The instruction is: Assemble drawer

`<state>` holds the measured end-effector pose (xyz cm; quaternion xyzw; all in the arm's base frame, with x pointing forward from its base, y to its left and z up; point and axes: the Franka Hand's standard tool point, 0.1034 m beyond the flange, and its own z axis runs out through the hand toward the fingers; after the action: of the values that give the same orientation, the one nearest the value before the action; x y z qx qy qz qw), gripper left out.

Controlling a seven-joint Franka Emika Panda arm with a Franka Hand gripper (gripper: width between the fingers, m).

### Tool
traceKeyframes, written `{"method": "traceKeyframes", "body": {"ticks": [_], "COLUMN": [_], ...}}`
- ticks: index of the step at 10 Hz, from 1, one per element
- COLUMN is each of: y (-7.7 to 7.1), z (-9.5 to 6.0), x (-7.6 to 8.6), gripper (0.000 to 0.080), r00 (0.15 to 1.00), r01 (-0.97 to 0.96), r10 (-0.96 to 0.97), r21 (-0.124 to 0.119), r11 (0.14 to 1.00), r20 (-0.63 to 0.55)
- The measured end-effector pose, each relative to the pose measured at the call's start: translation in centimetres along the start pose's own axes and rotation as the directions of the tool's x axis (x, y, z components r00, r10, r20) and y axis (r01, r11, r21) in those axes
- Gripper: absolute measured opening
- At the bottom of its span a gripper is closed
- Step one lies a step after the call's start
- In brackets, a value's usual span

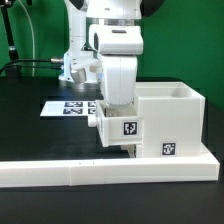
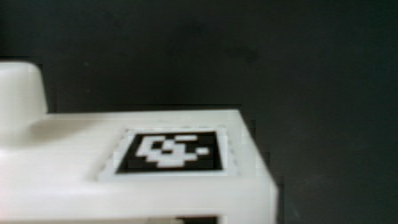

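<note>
The tall boxy drawer shell stands at the exterior view's right, with a tag on its front. A small white tray with a square tag hangs at the shell's left side, raised off the table. My gripper comes down into the tray from above and is shut on its wall; the fingertips are hidden by the tray. In the wrist view the tray fills the lower part very close up, with its tag and a rounded white piece beside it. The second tray shows partly, shut beneath the open one.
A long low white L-shaped wall runs along the front, right before the shell and tray. The marker board lies flat on the black table behind the arm. A green backdrop and cables are at the back.
</note>
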<state>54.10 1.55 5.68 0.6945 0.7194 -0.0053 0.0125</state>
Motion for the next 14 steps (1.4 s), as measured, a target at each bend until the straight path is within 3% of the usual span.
{"method": "traceKeyframes", "body": {"ticks": [1,2,3,4,5,6,7,8,10,11,14], "y": [0.0,-0.1,0.1,0.1,0.2,0.4,1.0,0.9,-0.3,-0.9,-3.5], "z": [0.0,-0.4,-1.0,-1.6,-2.6,-3.7,-4.9,-5.6,-6.5,-6.4,-3.3], "x": [0.0,0.0,0.1,0.1,0.1,0.1,-0.2,-0.6,-2.4,-4.0,-8.7], "gripper": [0.0042,0.0221,0.0358,0.0358,0.0539,0.0615,0.0615,0.0642,0.0648,0.0648,0.0648], "r00": [1.0,1.0,1.0,1.0,1.0,0.999,0.999,0.999,0.998,0.996,0.997], "r01": [0.0,0.002,0.005,0.007,0.01,0.011,0.011,0.015,0.029,0.058,0.076], "r10": [-0.001,-0.002,-0.005,-0.007,-0.01,-0.011,-0.012,-0.015,-0.03,-0.06,-0.077], "r21": [0.004,0.013,0.004,0.006,0.008,0.009,0.016,0.008,0.019,0.026,0.071], "r11": [1.0,1.0,1.0,1.0,1.0,1.0,1.0,1.0,0.999,0.998,0.995], "r20": [0.001,0.007,0.008,0.013,0.022,0.03,0.042,0.047,0.059,0.061,0.011]}}
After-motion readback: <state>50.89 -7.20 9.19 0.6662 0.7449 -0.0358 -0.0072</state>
